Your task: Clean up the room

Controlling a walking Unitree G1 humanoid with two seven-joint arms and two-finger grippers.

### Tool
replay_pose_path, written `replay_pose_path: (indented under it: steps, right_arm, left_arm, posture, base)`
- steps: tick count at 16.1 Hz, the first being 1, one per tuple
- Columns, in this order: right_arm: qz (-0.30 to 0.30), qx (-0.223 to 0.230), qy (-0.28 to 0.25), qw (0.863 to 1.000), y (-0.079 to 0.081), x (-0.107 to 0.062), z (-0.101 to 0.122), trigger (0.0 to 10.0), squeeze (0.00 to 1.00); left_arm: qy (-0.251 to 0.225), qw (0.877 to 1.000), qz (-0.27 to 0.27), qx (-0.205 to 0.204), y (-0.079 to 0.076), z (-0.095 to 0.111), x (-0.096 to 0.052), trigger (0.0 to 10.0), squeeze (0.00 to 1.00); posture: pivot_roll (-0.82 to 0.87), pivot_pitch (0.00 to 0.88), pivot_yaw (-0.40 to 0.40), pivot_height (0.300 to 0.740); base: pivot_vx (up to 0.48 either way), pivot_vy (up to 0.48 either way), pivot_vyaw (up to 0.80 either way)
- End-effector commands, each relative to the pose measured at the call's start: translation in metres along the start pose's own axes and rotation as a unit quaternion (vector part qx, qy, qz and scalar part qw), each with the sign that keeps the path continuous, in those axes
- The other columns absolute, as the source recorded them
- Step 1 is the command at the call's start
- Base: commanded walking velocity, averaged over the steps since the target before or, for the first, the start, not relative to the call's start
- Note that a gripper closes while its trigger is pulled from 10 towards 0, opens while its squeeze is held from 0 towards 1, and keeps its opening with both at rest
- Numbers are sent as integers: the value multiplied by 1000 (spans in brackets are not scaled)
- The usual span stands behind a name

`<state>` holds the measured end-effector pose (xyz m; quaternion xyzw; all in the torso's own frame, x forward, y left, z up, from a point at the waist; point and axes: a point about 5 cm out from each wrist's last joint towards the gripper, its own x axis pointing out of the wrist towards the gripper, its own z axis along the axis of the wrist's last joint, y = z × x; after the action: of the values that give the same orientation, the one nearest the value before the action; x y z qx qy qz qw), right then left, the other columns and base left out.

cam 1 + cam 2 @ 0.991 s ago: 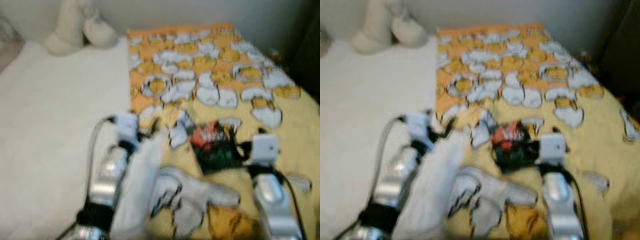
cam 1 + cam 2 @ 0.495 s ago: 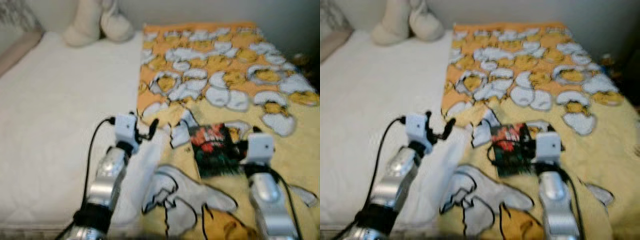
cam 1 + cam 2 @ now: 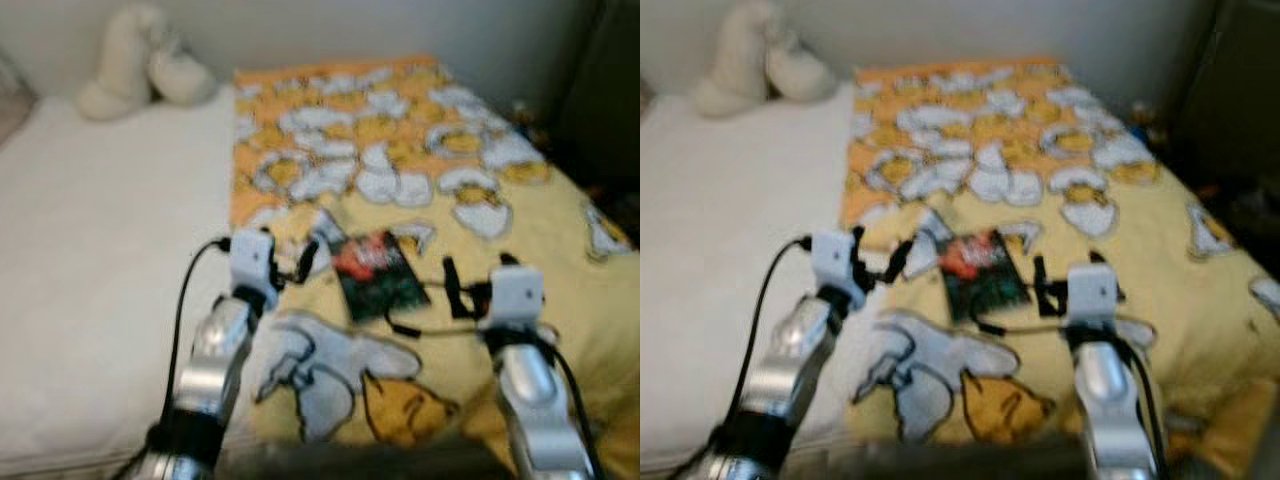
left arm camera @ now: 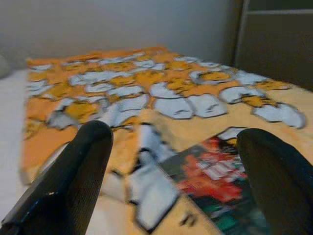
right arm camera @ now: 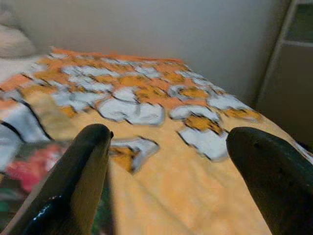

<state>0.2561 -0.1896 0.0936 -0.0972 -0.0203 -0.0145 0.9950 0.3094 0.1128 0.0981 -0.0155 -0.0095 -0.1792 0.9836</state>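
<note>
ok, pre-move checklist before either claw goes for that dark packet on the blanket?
1. Left claw open: ok, fingers spread wide in the left wrist view.
2. Right claw open: ok, fingers wide apart in the right wrist view.
3. Packet located: ok, it lies flat on the yellow blanket, between the two claws.
4. Packet free of both claws: ok, neither one touches it.
5. Nothing lying on the packet: ok, its top is bare; a black cable runs just beside its near edge.
6. Images sharp enough to aim: not ok, the head views are blurred.
7. What the packet is: cannot tell, red and green print only.
</note>
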Motion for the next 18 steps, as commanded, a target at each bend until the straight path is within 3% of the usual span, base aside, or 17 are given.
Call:
replay_pose_path:
  steps: [1, 3, 8, 12, 14, 17, 18]
  right_arm:
    - [2, 2, -7, 1000, 2, 1, 3, 10000, 0]
    - [2, 2, -5, 1000, 2, 0, 2, 10000, 0]
    - [7, -5, 2, 1000, 5, -6, 0, 10000, 0]
    - [3, -6, -1, 1000, 3, -9, 1, 10000, 0]
    - [7, -6, -2, 1000, 5, -11, 1, 10000, 0]
    - [4, -7, 3, 1000, 3, -13, 0, 10000, 0]
    - [3, -9, 3, 1000, 2, -14, 0, 10000, 0]
  left_arm:
    - [4, 1000, 2, 4, 4, 0, -2, 10000, 0]
    - [9, 1000, 3, 7, 7, -1, -1, 10000, 0]
    - [40, 998, 56, -3, 31, -3, 15, 10000, 0]
    - [49, 998, 34, 8, 24, -7, 21, 10000, 0]
    - [89, 993, 39, -68, 21, -20, 25, 10000, 0]
    - [125, 986, 30, -108, 16, -30, 28, 10000, 0]
    - [127, 978, 7, -162, 6, -31, 34, 10000, 0]
  posture:
    - [-117, 0, 76, 736]
    - [-115, 0, 74, 736]
    - [-133, 0, 71, 736]
    - [-149, 0, 76, 736]
    - [-158, 0, 82, 736]
    - [-172, 0, 79, 736]
    - [-179, 0, 74, 736]
  base:
    - [0, 0, -694]
    - [0, 0, -694]
    - [0, 0, -704]
    - [0, 480, -175]
    - [0, 0, 0]
    - [0, 0, 0]
    - [0, 0, 0]
